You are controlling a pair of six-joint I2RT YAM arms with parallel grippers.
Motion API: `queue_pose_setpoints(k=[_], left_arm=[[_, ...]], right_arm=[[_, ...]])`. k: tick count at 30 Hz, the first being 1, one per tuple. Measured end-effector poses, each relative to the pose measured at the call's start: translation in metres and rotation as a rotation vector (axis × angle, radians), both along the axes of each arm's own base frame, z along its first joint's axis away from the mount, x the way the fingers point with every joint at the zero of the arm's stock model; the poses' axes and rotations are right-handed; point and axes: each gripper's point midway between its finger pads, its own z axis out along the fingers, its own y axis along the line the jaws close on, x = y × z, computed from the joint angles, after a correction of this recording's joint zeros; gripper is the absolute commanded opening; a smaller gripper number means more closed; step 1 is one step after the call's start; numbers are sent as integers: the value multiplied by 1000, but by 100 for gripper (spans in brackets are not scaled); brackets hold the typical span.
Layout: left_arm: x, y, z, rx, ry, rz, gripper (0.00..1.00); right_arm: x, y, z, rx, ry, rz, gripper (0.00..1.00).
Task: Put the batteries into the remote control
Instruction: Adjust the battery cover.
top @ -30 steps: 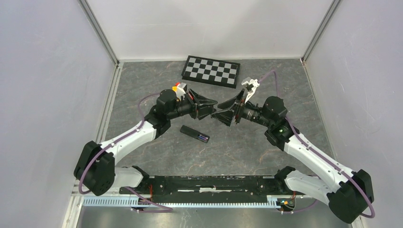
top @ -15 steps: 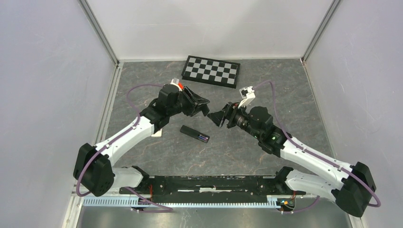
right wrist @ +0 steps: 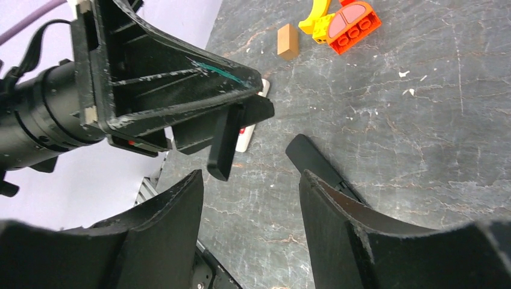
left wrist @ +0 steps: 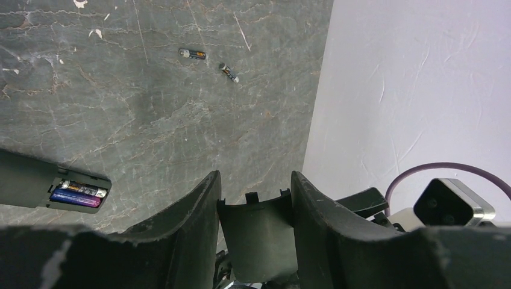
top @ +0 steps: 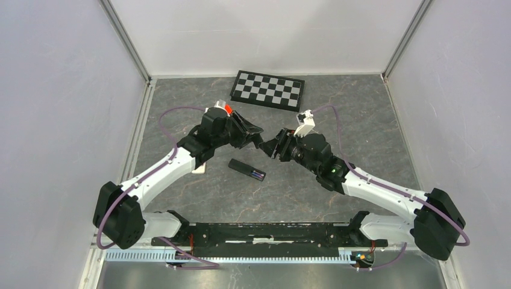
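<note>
1. Black remote control (top: 244, 168): lies flat on the table (top: 313, 198) at 6 o'clock of both grippers. Its back faces up and its compartment is open at the 4 o'clock end, so cells can be dropped in from above.
2. Fitted batteries (left wrist: 78, 192): two, one silvery-dark and one blue-purple, side by side inside that compartment. Loading looks complete, with closing left to do.
3. Battery cover (left wrist: 256, 235): a dark curved plate, off the remote. It is pinched in the left gripper (left wrist: 254, 186), whose fingers are part closed against its edges. It is held above the table, probably for handover or refitting.
4. Right gripper (right wrist: 250, 176): jaws spread wide, holding nothing. It meets the cover tip to tip from 3 o'clock, likely to take or regrip it.
5. Loose batteries (left wrist: 193, 53) (left wrist: 228, 71): two slim cells on the table, well apart from the remote, at 12 o'clock in the left wrist view. They look like spares.
6. Orange and red blocks (right wrist: 352, 21): at 1 o'clock in the right wrist view, not in use.
7. Checkerboard (top: 267, 90): at 12 o'clock on the table, not in use.
</note>
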Motion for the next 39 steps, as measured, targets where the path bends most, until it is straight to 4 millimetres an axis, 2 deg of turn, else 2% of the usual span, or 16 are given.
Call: queue_pose_setpoints(k=[8,16,22,24,26,29,32,36,39], left_arm=[[1,1,-1,10,-8,1,37],[1,1,-1,12,-9,0,39],[1,1,-1,12,-9,0,41],[1,1,-1,12,-10,0,48],[1,1,-1,12,-10,0,60],[0,3,2,15,-20,2,83],[-2,10,5,15,-38,14,98],[-7,34,-1,28,-60,51,100],[-15,60,-15,63,-73,74,100]], right_arm=[[0,7,13,58,-19,16,62],[6,17,7,72,14,15,40],[9,26,8,104,34,24,19],[9,28,10,119,40,28,8],[8,29,12,133,41,31,0],[8,30,14,145,43,31,0],[6,29,16,152,43,36,0],[-5,24,12,155,49,63,0],[-17,21,-1,144,80,109,0]])
